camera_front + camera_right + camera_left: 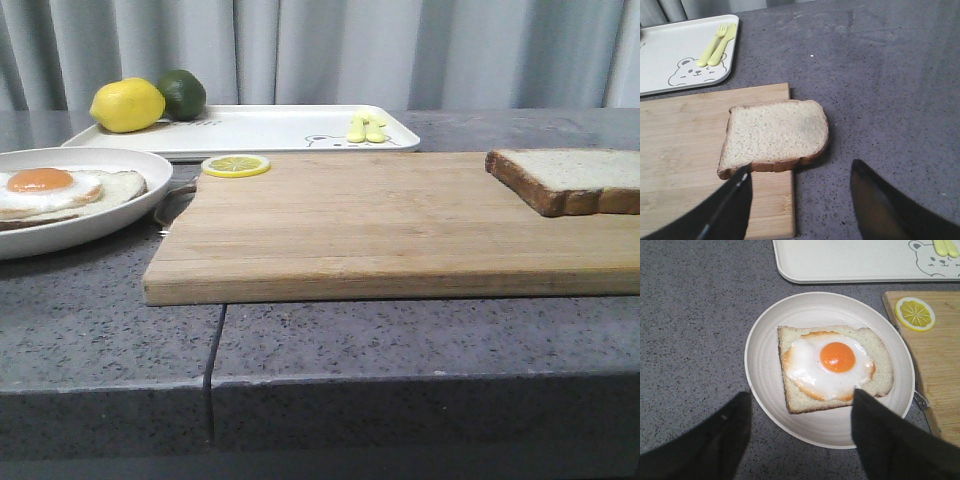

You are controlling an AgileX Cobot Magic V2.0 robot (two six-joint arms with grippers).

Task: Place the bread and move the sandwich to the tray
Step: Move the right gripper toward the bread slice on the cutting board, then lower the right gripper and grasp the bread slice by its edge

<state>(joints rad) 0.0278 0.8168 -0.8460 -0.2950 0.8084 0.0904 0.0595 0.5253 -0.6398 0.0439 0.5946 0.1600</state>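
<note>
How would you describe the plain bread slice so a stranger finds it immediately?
Find the long wooden cutting board. At its right end lies a thick square bread slice with pale crumb and dark crust, overhanging the edge. Unlike the thinner slice on the round white plate, it carries no egg.

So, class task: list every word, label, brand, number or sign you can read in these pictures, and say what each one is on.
No readable text anywhere.
tray: a dark scribble beside the lemon may be lettering, too small and blurred to read.
tray: a bear-face drawing, a picture, no words.
cutting board, plate, bread: no markings.
</note>
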